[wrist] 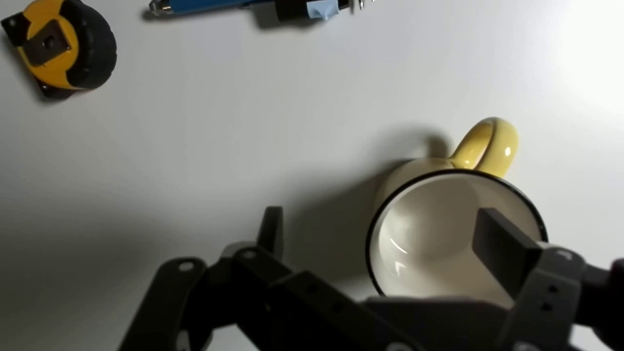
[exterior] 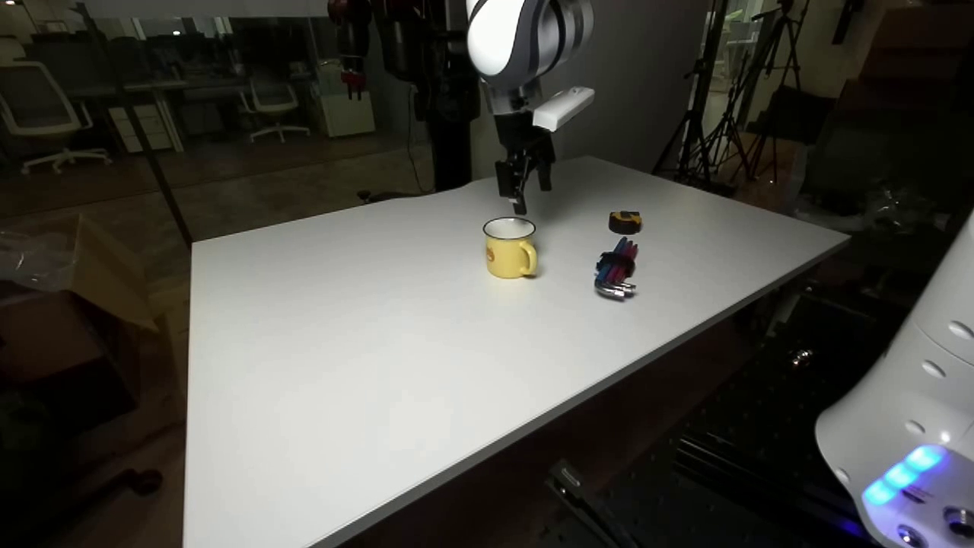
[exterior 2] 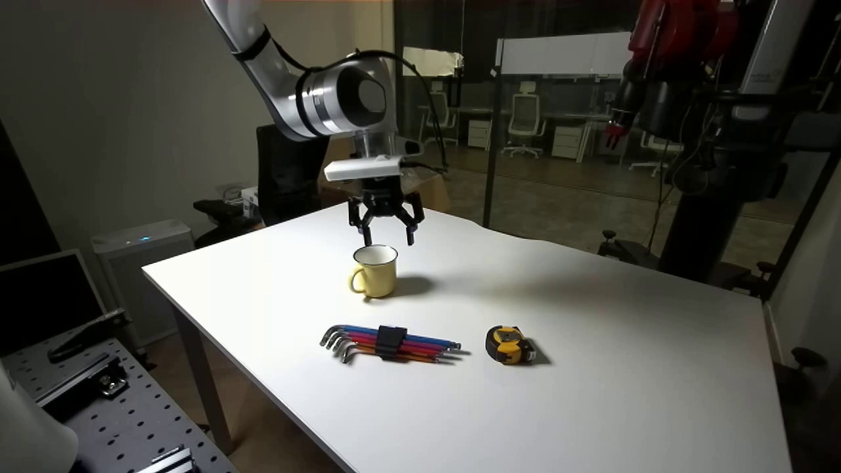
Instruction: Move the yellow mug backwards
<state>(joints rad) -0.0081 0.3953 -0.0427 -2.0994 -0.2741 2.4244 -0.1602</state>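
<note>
The yellow mug [exterior: 504, 257] stands upright on the white table, with a dark rim line and a side handle. In an exterior view its handle [exterior 2: 357, 281] points toward the lower left. The wrist view looks down into its pale, empty inside [wrist: 438, 219]. My gripper [exterior 2: 389, 240] is open and holds nothing, above the mug and a little off to one side. In the wrist view the gripper [wrist: 382, 230] has its left finger over bare table beside the mug, and its right finger overlaps the mug's opening. The gripper [exterior: 533, 196] also shows in an exterior view, apart from the mug.
A set of coloured hex keys [exterior 2: 391, 345] in a black holder lies on the table [exterior: 342, 342]. A yellow-and-black tape measure [exterior 2: 508, 345] sits beside the keys; it also shows in the wrist view [wrist: 63, 46]. A dark robot with red parts [exterior 2: 683, 39] stands beyond the table.
</note>
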